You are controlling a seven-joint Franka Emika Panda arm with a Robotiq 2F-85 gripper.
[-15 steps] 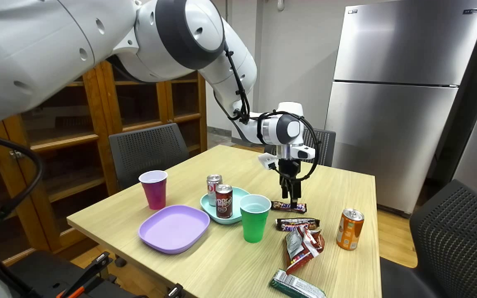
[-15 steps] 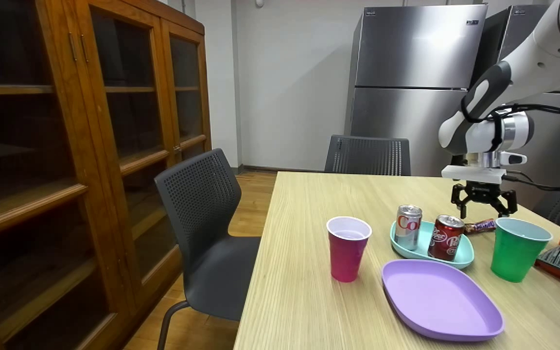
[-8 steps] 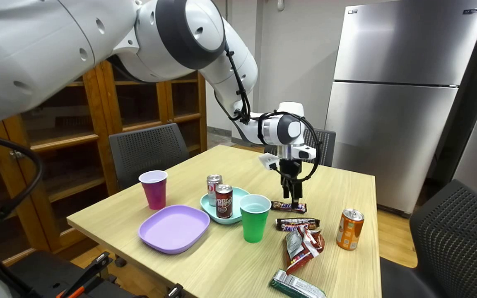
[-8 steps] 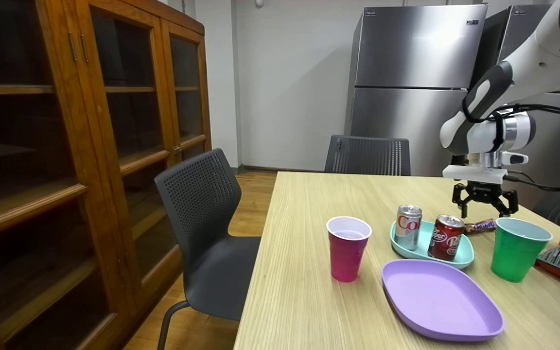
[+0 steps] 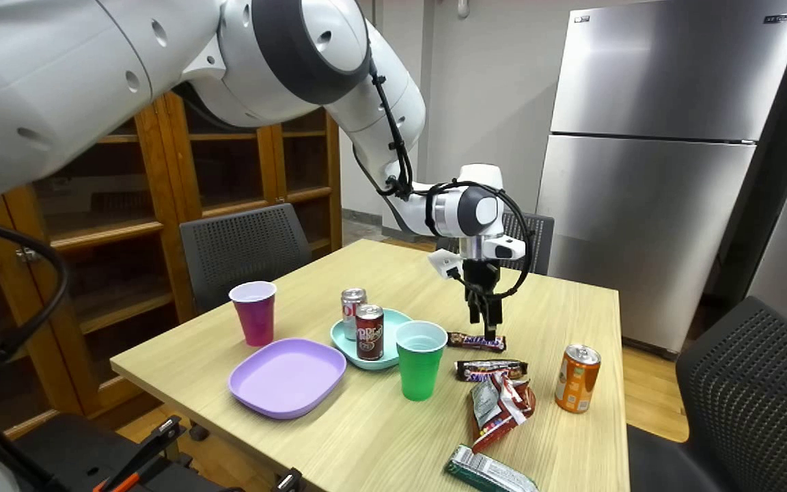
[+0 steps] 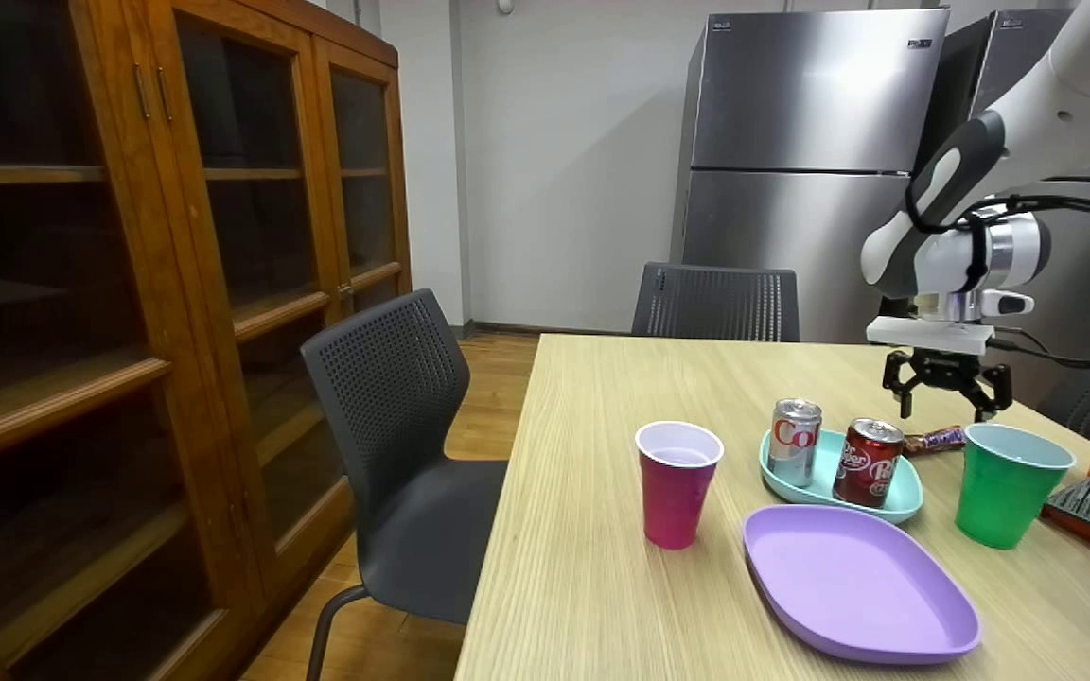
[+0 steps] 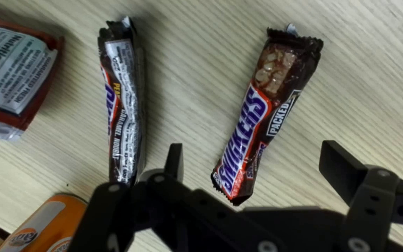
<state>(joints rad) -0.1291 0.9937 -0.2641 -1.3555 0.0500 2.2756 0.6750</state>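
claw (image 7: 256,162): fingers (image 7: 339,169) spread wide apart, pointing down over the table (image 5: 393,270); height hard to judge.
snickers bar (image 7: 254,119): flat on the table beneath the claw, set aslant; in the wrist view its lower end shows in the gap, apart from both fingers, name and "packed" legible.
second snickers bar (image 7: 122,115): near the first, bare wood between them; silver printed strip up, lower end hidden behind the claw in the wrist view.
red bag (image 5: 499,410): crumpled, near the second snickers bar, nutrition panel partly readable.
orange can (image 5: 578,379): upright, near the table's edge.
green wrapper (image 5: 489,470): lying near the red bag, cut off at the bottom of an exterior view.
teal plate (image 6: 831,454): carries a silver can (image 6: 793,445) and a dark red can (image 6: 869,463), both upright, close together.
green cup (image 5: 419,365): upright, mouth up, near the teal plate.
purple plate (image 6: 857,582): just beside the teal plate.
magenta cup (image 6: 679,492): upright, near the purple plate, well apart from the claw.
chairs (image 5: 243,253): grey, mesh-backed, around the table.
refrigerator (image 5: 646,205): steel, beyond the table in both exterior views.
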